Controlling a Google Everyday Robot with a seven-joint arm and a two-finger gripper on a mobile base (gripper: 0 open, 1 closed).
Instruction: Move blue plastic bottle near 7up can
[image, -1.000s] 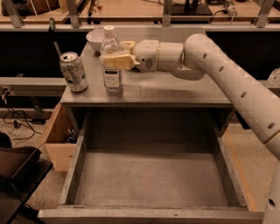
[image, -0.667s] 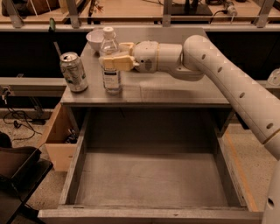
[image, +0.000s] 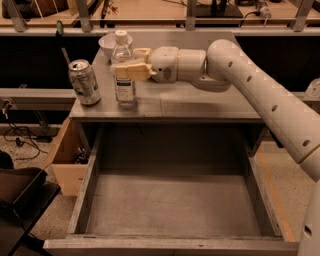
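The blue plastic bottle (image: 123, 86), clear with a white cap and a white label, stands upright on the grey counter (image: 190, 102) near its left front. The 7up can (image: 84, 82), silver with green markings, stands upright a short gap to the bottle's left. My gripper (image: 127, 70) reaches in from the right on a white arm, with its tan fingers (image: 131, 72) open around the bottle's upper body.
A white bowl (image: 108, 45) sits behind the bottle at the counter's back left. A large open drawer (image: 175, 205) extends out below the counter's front edge. A wooden box (image: 67, 160) stands on the floor at the left, with cables beside it.
The bottle, can and gripper stay in nearly the same places; the gripper has opened around the bottle beside the can.
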